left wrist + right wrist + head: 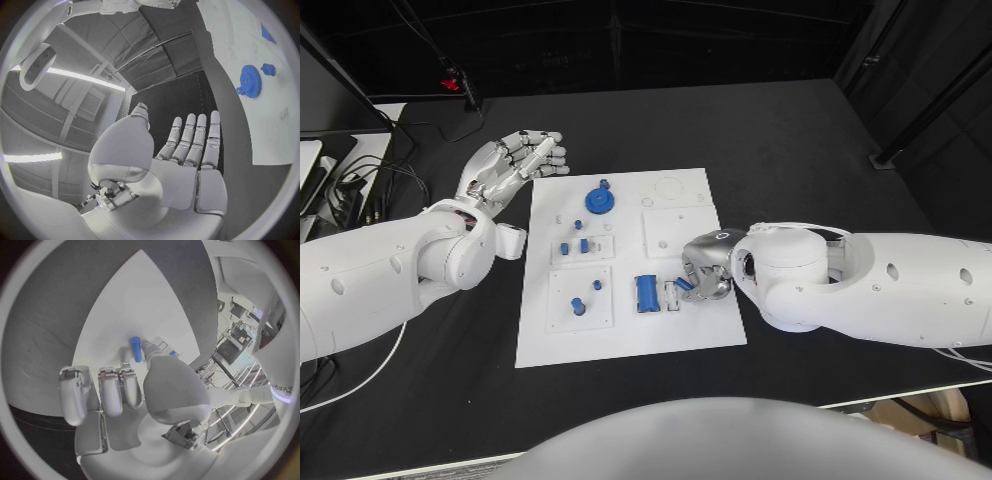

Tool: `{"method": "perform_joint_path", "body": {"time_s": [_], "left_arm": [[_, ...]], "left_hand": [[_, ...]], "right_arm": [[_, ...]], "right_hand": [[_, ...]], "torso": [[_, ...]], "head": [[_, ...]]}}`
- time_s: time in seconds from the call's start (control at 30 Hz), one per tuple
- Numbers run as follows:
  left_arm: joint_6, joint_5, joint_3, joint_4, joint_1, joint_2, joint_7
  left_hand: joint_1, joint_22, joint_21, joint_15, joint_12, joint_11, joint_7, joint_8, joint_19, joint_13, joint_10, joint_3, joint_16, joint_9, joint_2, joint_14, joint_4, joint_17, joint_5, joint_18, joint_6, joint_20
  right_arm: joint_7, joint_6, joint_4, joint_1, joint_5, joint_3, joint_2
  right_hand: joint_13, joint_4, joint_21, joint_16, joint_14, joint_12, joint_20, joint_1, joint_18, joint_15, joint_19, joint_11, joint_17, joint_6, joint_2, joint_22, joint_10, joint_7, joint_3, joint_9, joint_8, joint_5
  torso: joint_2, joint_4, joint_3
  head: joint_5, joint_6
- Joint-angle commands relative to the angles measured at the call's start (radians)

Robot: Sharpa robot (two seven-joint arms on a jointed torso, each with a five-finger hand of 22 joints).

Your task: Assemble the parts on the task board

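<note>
Black surface (pixel 776 140) under everything. White task board (pixel 629 340) lying flat between the two hands. Left hand (pixel 514 163) off the board's far left corner, fingers straight and apart, holding nothing. Right hand (pixel 705 270) over the board's right edge, fingers curled down; grip state hard to tell, small blue piece (pixel 684 284) at the fingertips. Blue gear (pixel 599 199) just right of left hand. Long blue block (pixel 646 293) just left of right hand.
</note>
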Motion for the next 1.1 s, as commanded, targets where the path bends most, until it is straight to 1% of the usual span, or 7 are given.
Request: {"method": "perform_joint_path", "body": {"time_s": [0.03, 0.23, 0.43, 0.6, 0.67, 0.8, 1.1], "left_arm": [[0.012, 0.003, 0.001, 0.001, 0.001, 0.0, 0.009], [0.012, 0.003, 0.001, 0.0, 0.001, 0.001, 0.008], [0.012, 0.003, 0.001, 0.0, 0.001, 0.001, 0.008], [0.012, 0.003, 0.001, -0.001, 0.001, 0.001, 0.007], [0.012, 0.003, 0.001, -0.001, 0.001, 0.001, 0.007], [0.012, 0.003, 0.001, -0.001, 0.001, 0.001, 0.006], [0.013, 0.003, 0.001, -0.001, 0.001, -0.001, 0.007]], "left_hand": [[-0.002, -0.001, 0.0, -0.001, 0.007, 0.001, 0.133, 0.003, -0.007, -0.001, -0.006, -0.006, 0.003, -0.001, 0.009, -0.004, 0.002, -0.001, 0.005, -0.004, -0.007, 0.002], [-0.002, -0.001, 0.0, -0.001, 0.007, 0.001, 0.133, 0.003, -0.007, -0.001, -0.006, -0.006, 0.003, -0.001, 0.009, -0.004, 0.002, -0.001, 0.005, -0.004, -0.007, 0.002], [-0.002, -0.001, 0.0, -0.001, 0.007, 0.001, 0.133, 0.003, -0.007, -0.001, -0.006, -0.006, 0.003, -0.001, 0.009, -0.004, 0.002, -0.001, 0.005, -0.004, -0.007, 0.002], [-0.002, -0.001, 0.0, -0.001, 0.007, 0.001, 0.133, 0.003, -0.007, -0.001, -0.006, -0.006, 0.003, -0.001, 0.009, -0.004, 0.002, -0.001, 0.005, -0.004, -0.007, 0.002], [-0.002, -0.001, 0.0, -0.001, 0.007, 0.001, 0.133, 0.004, -0.007, -0.001, -0.007, -0.006, 0.004, -0.002, 0.009, -0.004, 0.002, -0.001, 0.005, -0.004, -0.007, 0.002], [-0.002, -0.001, 0.0, -0.001, 0.007, 0.001, 0.133, 0.004, -0.007, -0.001, -0.007, -0.007, 0.004, -0.002, 0.009, -0.004, 0.002, -0.002, 0.005, -0.004, -0.007, 0.002], [-0.002, -0.001, 0.001, -0.001, 0.008, 0.001, 0.133, 0.005, -0.007, -0.001, -0.007, -0.007, 0.005, -0.002, 0.01, -0.004, 0.002, -0.002, 0.005, -0.004, -0.008, 0.002]], "right_arm": [[-0.148, 0.04, -0.007, -0.004, -0.052, -0.004, -0.001], [-0.147, 0.041, -0.01, -0.004, -0.053, -0.004, 0.002], [-0.143, 0.032, -0.012, -0.004, -0.022, -0.004, 0.004], [-0.136, 0.02, -0.013, -0.004, 0.004, -0.004, 0.005], [-0.133, 0.015, -0.012, -0.004, 0.016, -0.004, 0.005], [-0.127, -0.002, -0.01, -0.004, 0.039, -0.004, 0.002], [-0.092, -0.109, -0.001, -0.004, 0.106, -0.004, -0.015]], "right_hand": [[0.263, -0.009, 0.003, 0.002, 0.102, 0.003, 0.001, 0.018, -0.007, 0.0, 0.106, 0.001, 0.263, 0.005, -0.002, 0.263, 0.102, 0.0, 0.023, -0.676, 0.001, -0.003], [0.263, -0.029, 0.003, 0.002, 0.102, 0.003, 0.0, 0.037, -0.007, 0.0, 0.106, 0.001, 0.263, -0.006, -0.005, 0.263, 0.102, 0.0, 0.059, -0.688, -0.012, 0.005], [0.263, -0.061, 0.003, 0.002, 0.102, 0.003, -0.002, 0.068, -0.007, -0.002, 0.106, -0.004, 0.263, 0.0, 0.008, 0.263, 0.102, -0.006, 0.124, -0.708, -0.037, 0.031], [0.263, -0.089, 0.003, 0.002, 0.102, 0.003, -0.007, 0.06, -0.007, -0.007, 0.106, -0.015, 0.263, 0.05, 0.001, 0.263, 0.102, -0.017, 0.214, -0.747, -0.1, 0.042], [0.263, -0.098, 0.003, 0.002, 0.102, 0.003, -0.01, 0.047, -0.007, -0.011, 0.106, -0.019, 0.263, 0.07, -0.011, 0.263, 0.102, -0.019, 0.245, -0.763, -0.13, 0.042], [0.263, -0.109, 0.003, 0.002, 0.102, 0.003, -0.012, 0.039, -0.007, -0.012, 0.106, -0.018, 0.263, 0.086, -0.018, 0.263, 0.102, -0.02, 0.271, -0.776, -0.156, 0.047], [0.263, -0.127, 0.003, 0.002, 0.102, 0.003, -0.009, 0.032, -0.007, -0.008, 0.106, -0.01, 0.263, 0.111, -0.036, 0.263, 0.102, -0.01, 0.294, -0.787, -0.18, 0.055]], "torso": [[-0.001, 0.0009, -0.0002], [0.0, 0.001, -0.0002], [0.0, 0.0009, -0.0001], [-0.001, 0.0, -0.0005], [0.0, 0.0006, -0.0003], [0.0, 0.001, 0.0001], [0.0, -0.0002, 0.0]], "head": [[-0.001, 0.0], [-0.002, 0.0], [-0.001, 0.0], [0.0, 0.0], [-0.001, 0.0], [-0.001, 0.0], [0.002, 0.0]]}}
